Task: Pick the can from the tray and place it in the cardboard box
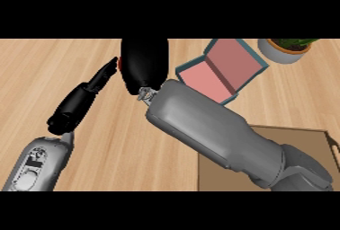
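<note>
From the head view we look down on a pale wooden desk (60,58) with long, straight grain. Near its far edge sits the box (222,69), lying open at an angle. Its outer walls are teal and its flat inner faces are a matt pink, with a crease running between the two panels. Beside it, at the top right corner, we see a round white pot (282,53) holding a green plant. At the lower right lies the tray (292,134), a flat brown rectangle with a darker raised rim, much of it covered by the right forearm.

That forearm is a broad, smooth grey shell running from the lower right toward the middle. It ends in the right hand (143,63), a glossy black rounded mass seen from its back, over the bare desk just left of the box. We cannot tell whether this hand is wide or closed on something. A thin red sliver (119,64) shows at its left edge. It may be the can, but the hand hides the rest, so we cannot say more about its look.

The left hand (79,103) rises from the lower left, slim and black, its fingers (103,77) straight and holding nothing, tips near the red sliver.
</note>
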